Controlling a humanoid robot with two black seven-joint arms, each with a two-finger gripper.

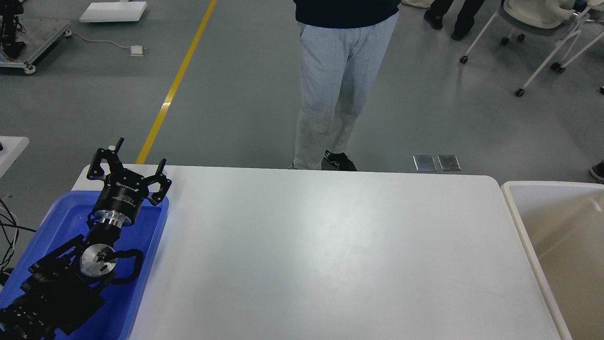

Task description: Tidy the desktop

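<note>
The head view looked forward and down onto a large white rectangular bench [330,255] with rounded corners and a smooth matte top, which filled most of the lower part of the view. This bench, the desktop of the task, lay straight ahead.

Against the left side of the bench sat a bright blue plastic tray [146,255] with a raised rim. The robot's black left arm [61,288] came in from the lower left corner and reached up over this tray. Its left gripper [139,158] hung above the tray's far end, close to the far left corner of the bench. Its two black fingers stood spread apart with nothing between them.

Just beyond the right edge of the bench stood a cream-white plastic bin [519,208], seen only in part.

Behind the far edge of the bench, a person in pale grey trousers [330,89] and black shoes stood on the grey floor [236,94]. A yellow line [177,80] ran across the floor from the far left corner of the bench toward the top of the view. White wheeled chairs [542,28] stood far off beyond the right end of the bench. The right arm did not appear in this view.
</note>
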